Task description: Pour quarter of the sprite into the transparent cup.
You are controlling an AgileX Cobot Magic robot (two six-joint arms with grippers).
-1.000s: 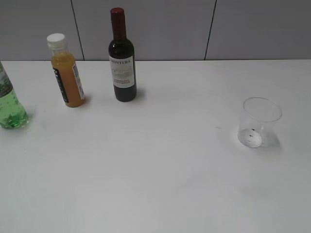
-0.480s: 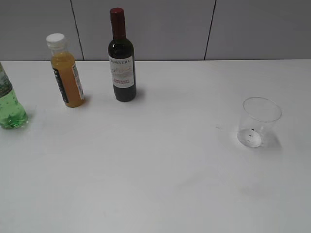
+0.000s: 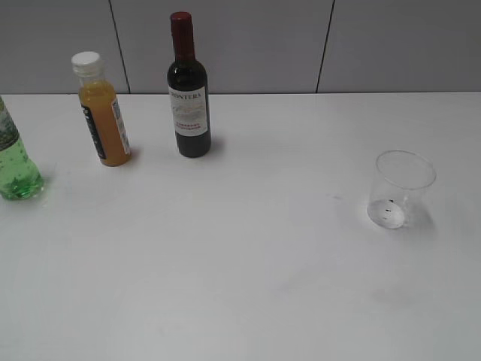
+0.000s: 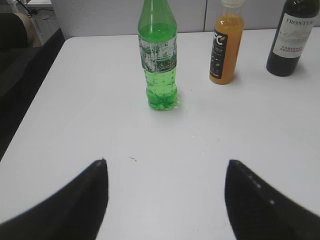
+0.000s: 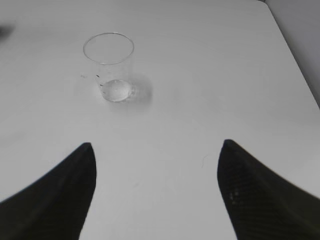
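Observation:
The sprite (image 3: 15, 165) is a green see-through bottle standing upright at the far left edge of the exterior view, cut off by the frame. In the left wrist view the sprite (image 4: 158, 60) stands ahead of my left gripper (image 4: 166, 162), which is open with only bare table between its dark fingers. The transparent cup (image 3: 400, 190) stands upright at the right, with dark specks at its bottom. My right gripper (image 5: 156, 145) is open, well short of the transparent cup (image 5: 112, 67), which sits ahead and to its left. Neither arm shows in the exterior view.
An orange juice bottle (image 3: 103, 110) with a white cap and a dark wine bottle (image 3: 188, 90) with a red top stand at the back left, right of the sprite. The white table (image 3: 248, 263) ends at a grey wall behind; its left edge (image 4: 35, 90) shows.

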